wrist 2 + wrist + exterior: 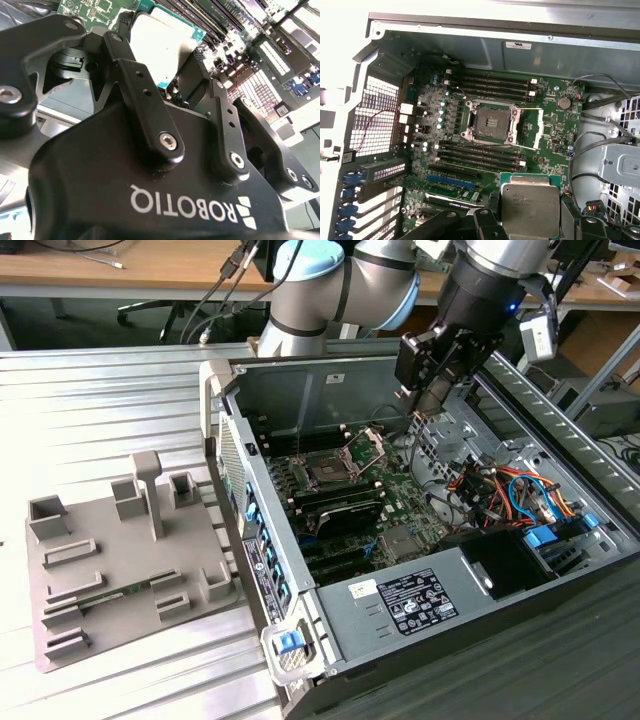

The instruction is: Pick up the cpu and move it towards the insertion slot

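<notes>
STATE: end effector (pixel 172 75) clamped on the cpu (pixel 530 207), carried above the motherboard (pixel 555 127) | TARGET: insertion slot (pixel 490 122) open, bracket raised; well apart from the chip | TECHNIQUE: keep the chip level; align its edges square with the socket frame

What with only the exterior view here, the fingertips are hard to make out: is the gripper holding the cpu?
Observer: Yes. In the first wrist view the gripper is shut on the cpu, with its silver face showing.
Operator: Is the insertion slot free?
Observer: In that view the insertion slot is open and empty.
Operator: Is the cpu over it?
Observer: No. The memory slots lie between the two in that view.
</notes>
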Tool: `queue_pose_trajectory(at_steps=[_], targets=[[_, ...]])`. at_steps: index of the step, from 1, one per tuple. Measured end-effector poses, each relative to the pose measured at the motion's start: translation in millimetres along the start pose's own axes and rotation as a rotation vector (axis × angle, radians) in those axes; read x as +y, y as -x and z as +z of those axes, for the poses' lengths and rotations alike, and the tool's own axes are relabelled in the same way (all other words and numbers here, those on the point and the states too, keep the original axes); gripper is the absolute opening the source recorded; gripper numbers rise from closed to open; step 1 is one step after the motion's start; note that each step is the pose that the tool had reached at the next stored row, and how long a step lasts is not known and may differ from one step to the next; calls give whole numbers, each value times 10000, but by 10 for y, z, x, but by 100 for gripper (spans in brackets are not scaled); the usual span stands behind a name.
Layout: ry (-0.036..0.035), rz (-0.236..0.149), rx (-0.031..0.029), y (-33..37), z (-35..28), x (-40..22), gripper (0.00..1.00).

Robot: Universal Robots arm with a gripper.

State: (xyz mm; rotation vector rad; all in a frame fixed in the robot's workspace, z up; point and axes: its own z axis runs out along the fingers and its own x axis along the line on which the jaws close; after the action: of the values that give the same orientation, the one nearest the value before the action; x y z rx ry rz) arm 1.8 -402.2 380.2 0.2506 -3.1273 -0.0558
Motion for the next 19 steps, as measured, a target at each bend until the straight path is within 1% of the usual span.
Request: queue_pose_trajectory(at_steps=[19], targets=[[0,0,-1,23,24,28,55]])
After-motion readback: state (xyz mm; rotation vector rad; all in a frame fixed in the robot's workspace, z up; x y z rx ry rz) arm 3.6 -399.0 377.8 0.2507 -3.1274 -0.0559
